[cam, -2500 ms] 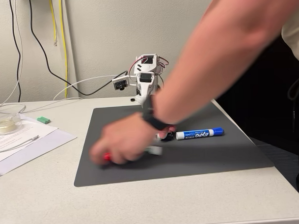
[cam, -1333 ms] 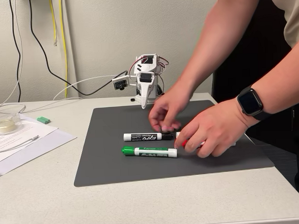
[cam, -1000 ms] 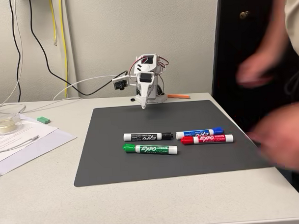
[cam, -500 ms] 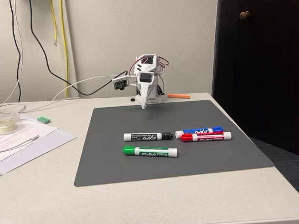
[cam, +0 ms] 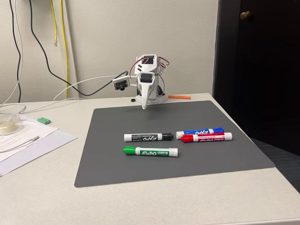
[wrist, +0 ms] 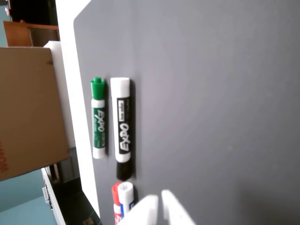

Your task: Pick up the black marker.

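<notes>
The black marker (cam: pixel 148 137), white-barrelled with a black cap on its right end, lies flat near the middle of the dark grey mat (cam: pixel 117 163). In the wrist view the black marker (wrist: pixel 123 136) lies lengthwise, cap toward the bottom. My gripper (cam: pixel 146 105) hangs folded at the mat's far edge, tip pointing down, well behind the marker. Its white fingertips (wrist: pixel 157 208) show at the bottom of the wrist view, close together with nothing between them.
A green marker (cam: pixel 150 151) lies just in front of the black one. Blue (cam: pixel 200 132) and red (cam: pixel 206 137) markers lie to its right. Papers (cam: pixel 23 141) and a clear dish (cam: pixel 5 124) sit left of the mat. A cardboard box (wrist: pixel 28 108) stands beyond the table edge.
A person's hands, which were laying out the markers on the mat, have withdrawn to the right and left the view. The markers now lie still. The arm has not moved.
</notes>
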Controlling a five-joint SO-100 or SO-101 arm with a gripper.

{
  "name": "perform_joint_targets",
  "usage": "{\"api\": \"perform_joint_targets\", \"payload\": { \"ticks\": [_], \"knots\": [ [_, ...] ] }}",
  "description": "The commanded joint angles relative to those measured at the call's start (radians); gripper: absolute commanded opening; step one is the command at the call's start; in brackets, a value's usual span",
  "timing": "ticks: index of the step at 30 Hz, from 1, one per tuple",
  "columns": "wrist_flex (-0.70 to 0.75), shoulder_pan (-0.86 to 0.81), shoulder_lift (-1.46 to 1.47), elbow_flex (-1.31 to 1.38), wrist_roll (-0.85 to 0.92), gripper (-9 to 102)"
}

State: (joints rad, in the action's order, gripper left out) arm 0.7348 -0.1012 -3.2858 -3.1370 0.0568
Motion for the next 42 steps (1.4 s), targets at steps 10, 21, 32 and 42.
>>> {"api": "perform_joint_targets", "payload": {
  "ticks": [10,21,32,42],
  "knots": [
    [-0.091,-0.021,-0.009,0.003,-0.031,0],
    [-0.224,-0.002,0.061,0.074,0.074,6],
    [0.058,0.023,0.989,0.942,0.149,2],
    [-0.138,0.084,1.465,1.062,0.242,0]
  ]
}}
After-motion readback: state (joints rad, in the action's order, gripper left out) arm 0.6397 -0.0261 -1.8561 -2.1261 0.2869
